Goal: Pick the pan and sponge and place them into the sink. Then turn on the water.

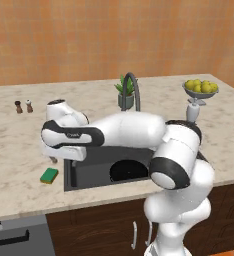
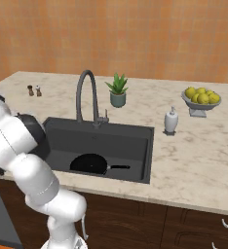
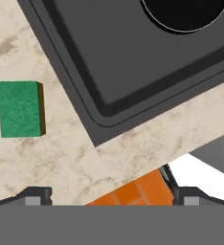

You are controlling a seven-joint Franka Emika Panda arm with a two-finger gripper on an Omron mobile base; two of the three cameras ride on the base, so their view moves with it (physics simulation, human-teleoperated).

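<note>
Pan point(image 2: 89, 164) lies in sink point(image 2: 135, 133); sponge point(image 3: 19, 109) remains on table point(image 3: 61, 158); no water seen; end effector point(image 3: 109, 198) apparently wide open, empty

In the left base view, part of the pan point(image 1: 125, 170) and much of the sink point(image 1: 89, 172) are covered by the white arm, and the faucet point(image 1: 133, 87) base is hidden behind it. In the hand view, the pan point(image 3: 184, 14) is cut off by the top edge, and the end effector point(image 3: 112, 196) fingertips are clipped at the bottom. The two small shakers point(image 2: 34, 90) on the desk point(image 2: 199, 146) can be told apart.
</note>
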